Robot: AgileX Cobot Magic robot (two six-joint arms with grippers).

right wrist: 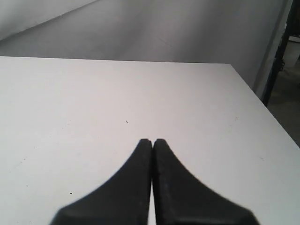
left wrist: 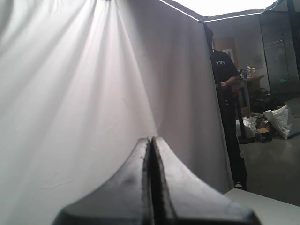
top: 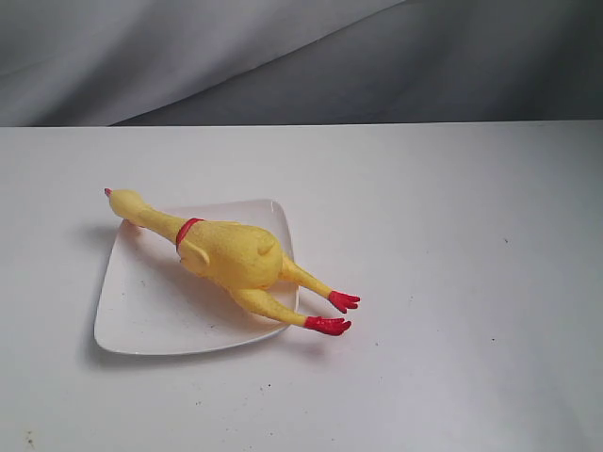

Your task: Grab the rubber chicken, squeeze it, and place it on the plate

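The rubber chicken [top: 231, 256] is lying across the plate [top: 151, 311], and its red feet are reaching past the rim, perhaps touching the table [top: 452, 282]. I am judging the placing step as done, so the next move is probably asking only for keeping clear. The left hand [left wrist: 151, 138] and the right hand [right wrist: 152, 141] are both pressing their fingers together, holding and touching nothing.

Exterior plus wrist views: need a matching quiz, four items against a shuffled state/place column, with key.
Column 1
1. rubber chicken
2. plate
3. left gripper
4. right gripper

Column 2
A. shut, above the white table
B. yellow, lying diagonally, feet past the rim
C. shut, facing a grey curtain
D. white, under the toy

Pairs: 1-B, 2-D, 3-C, 4-A
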